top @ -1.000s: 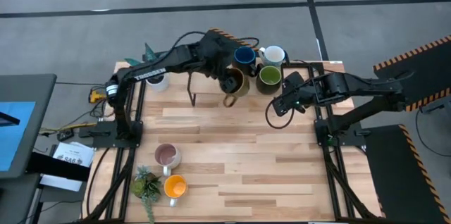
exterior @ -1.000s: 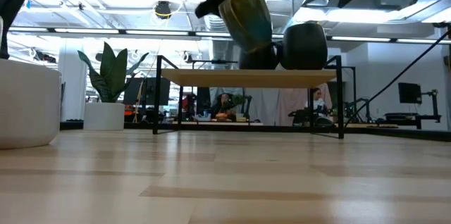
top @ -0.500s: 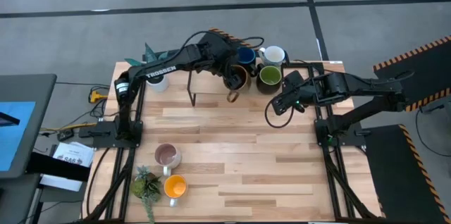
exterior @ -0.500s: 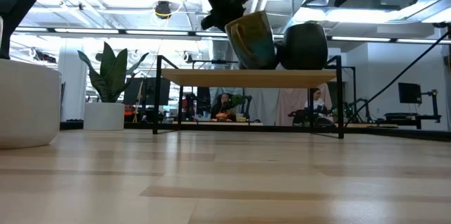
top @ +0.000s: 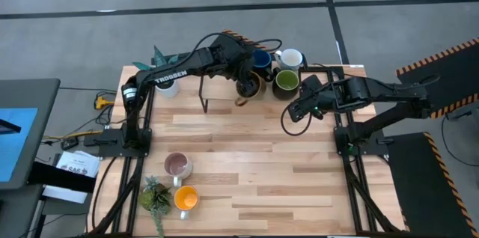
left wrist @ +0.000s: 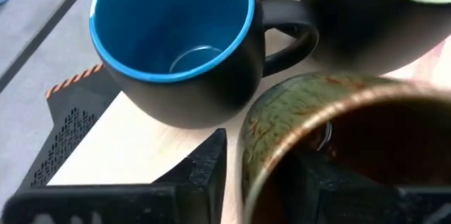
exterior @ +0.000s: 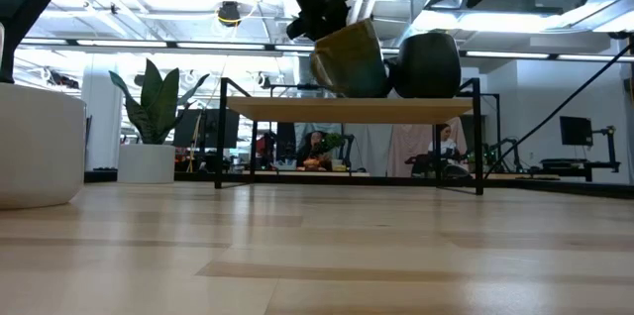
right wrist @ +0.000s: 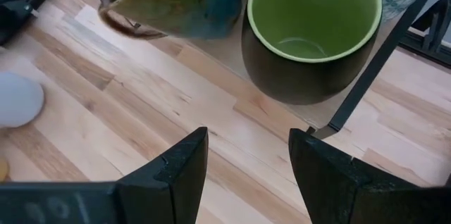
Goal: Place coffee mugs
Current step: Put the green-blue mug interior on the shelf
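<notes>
The brown mug (top: 248, 84) is upper centre of the high view, tilted, held over the near edge of a small raised shelf (exterior: 347, 109); whether its base touches the shelf I cannot tell. The left gripper (top: 241, 75) is opening at its rim, one finger inside the cup and one outside, as the left wrist view shows. Already on the shelf are the blue mug (top: 260, 60), white mug (top: 290, 59) and green mug (top: 286, 81), packed close together. So, by my reading, three are placed, the fourth is being set down, and two remain: the pink mug (top: 177, 165) and orange mug (top: 185, 197) at lower left. The left arm reaches long from the left across to the shelf. The right gripper (top: 300, 110) hovers just below the green mug, fingers spread and holding nothing.
</notes>
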Controlling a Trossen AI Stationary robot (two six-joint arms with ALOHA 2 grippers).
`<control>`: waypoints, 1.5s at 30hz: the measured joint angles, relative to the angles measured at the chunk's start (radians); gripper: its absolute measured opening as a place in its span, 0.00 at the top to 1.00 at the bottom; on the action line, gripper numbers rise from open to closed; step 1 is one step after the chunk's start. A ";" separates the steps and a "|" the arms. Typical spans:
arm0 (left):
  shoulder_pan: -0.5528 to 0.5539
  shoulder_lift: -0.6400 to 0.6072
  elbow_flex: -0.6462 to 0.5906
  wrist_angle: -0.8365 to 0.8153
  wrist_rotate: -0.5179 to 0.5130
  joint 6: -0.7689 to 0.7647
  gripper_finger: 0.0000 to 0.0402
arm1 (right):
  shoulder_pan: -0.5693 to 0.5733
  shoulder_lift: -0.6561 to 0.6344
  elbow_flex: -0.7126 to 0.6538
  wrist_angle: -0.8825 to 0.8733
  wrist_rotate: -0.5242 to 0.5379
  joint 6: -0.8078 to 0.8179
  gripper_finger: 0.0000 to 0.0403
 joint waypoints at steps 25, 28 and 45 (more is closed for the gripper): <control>0.000 -0.007 0.000 0.089 -0.003 0.002 0.70 | 0.000 0.000 0.000 0.307 0.003 -0.186 0.44; 0.000 -0.007 0.000 0.092 -0.003 0.000 0.70 | -0.014 0.005 0.001 0.475 -0.001 -0.276 0.46; -0.002 -0.010 -0.001 0.150 0.032 -0.025 0.70 | -0.234 0.016 0.001 0.491 -0.145 -0.419 0.95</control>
